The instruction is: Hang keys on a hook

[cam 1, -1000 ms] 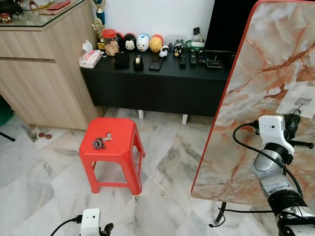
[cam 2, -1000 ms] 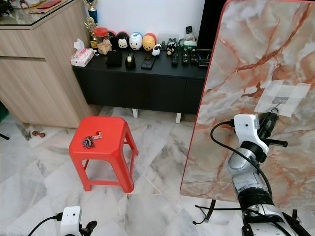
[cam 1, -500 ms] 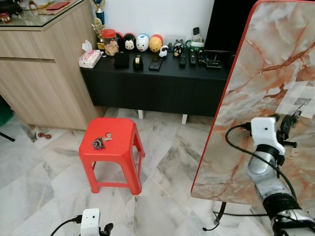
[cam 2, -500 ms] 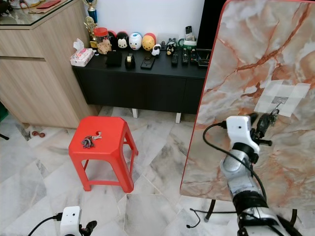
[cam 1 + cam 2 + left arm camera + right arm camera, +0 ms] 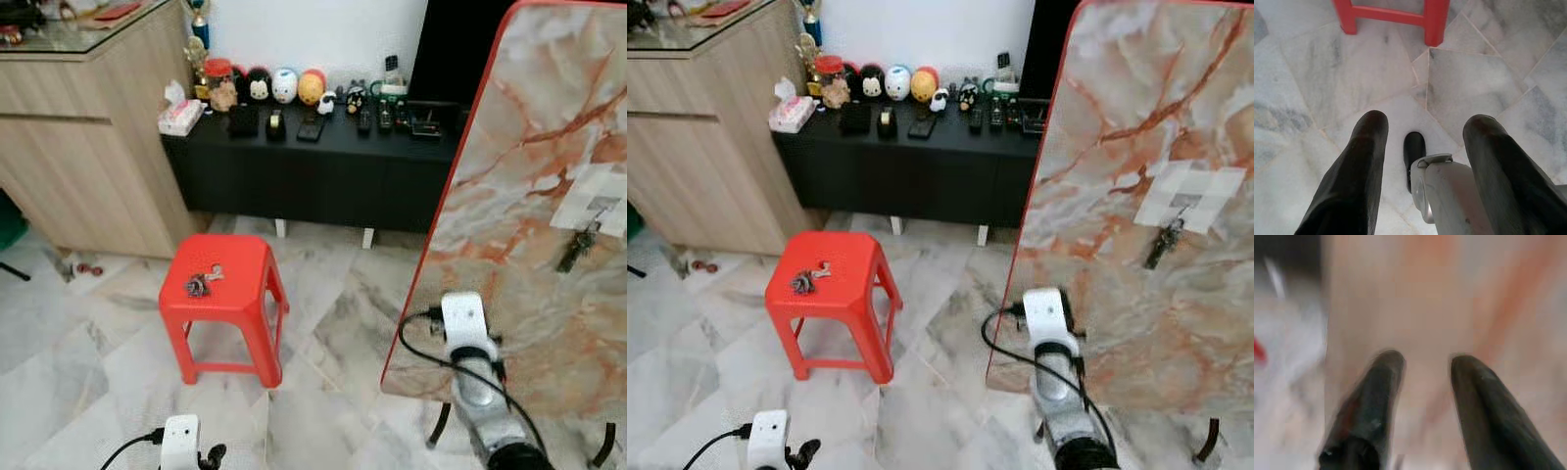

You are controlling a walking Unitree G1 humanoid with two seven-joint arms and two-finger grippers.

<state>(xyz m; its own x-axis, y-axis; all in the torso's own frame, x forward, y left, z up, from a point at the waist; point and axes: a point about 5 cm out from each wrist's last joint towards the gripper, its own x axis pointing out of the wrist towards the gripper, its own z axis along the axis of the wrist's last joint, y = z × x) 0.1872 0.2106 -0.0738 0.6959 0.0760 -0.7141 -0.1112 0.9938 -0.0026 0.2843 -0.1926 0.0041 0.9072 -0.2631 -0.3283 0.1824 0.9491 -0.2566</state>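
- The right gripper (image 5: pixel 1422 382) is seen with its fingers parted and nothing between them, low before the marble panel (image 5: pixel 1117 166).
- The left gripper (image 5: pixel 1425 142), likewise spread and empty, is pointed at the floor.
- A bunch of keys (image 5: pixel 1164 241) is seen hanging on the panel under a taped patch (image 5: pixel 1190 191), apart from either gripper.
- More keys (image 5: pixel 198 284) lie on the red stool (image 5: pixel 235 294).
- The hung bunch could be knocked off if the panel were brushed.

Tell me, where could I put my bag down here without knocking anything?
The marble floor between the wooden cabinet and the red stool looks free, and so does the patch in front of the stool. The stool's seat has bare room beside a small bunch of keys. The black sideboard is crowded with figurines, remotes and a tissue pack.
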